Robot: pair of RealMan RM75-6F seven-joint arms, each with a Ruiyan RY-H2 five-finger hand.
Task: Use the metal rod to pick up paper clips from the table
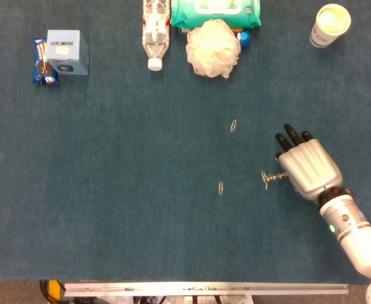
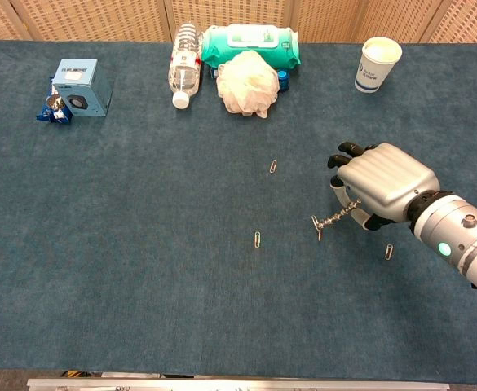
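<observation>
Right across both views lies the big blue table (image 1: 109, 190), covered in something like carpet. At its far edge sits a green pack of wipes (image 1: 215, 11), with a white bath pouf (image 1: 213, 48) just in front of it and touching it. A clear plastic bottle (image 1: 155, 28) lies on its side beside the pack, its white cap pointing toward the robot. A paper cup (image 1: 330, 25) stands upright at the far right. A small light blue box (image 1: 66, 52) sits far off to the left, with a little blue wrapped thing (image 1: 43, 63) touching its side.

The right hand (image 1: 305, 167) is near the right edge, palm down, its fingers curled around the metal rod (image 2: 337, 217). The rod sticks out to the left from under the hand. Two paper clips hang at its tip, maybe just off the table, though that is hard to tell.

Three more clips lie flat: one paper clip (image 1: 234, 125) further away, one paper clip (image 1: 221, 187) to the left of the rod, and one paper clip (image 2: 389, 252) close under the wrist.
</observation>
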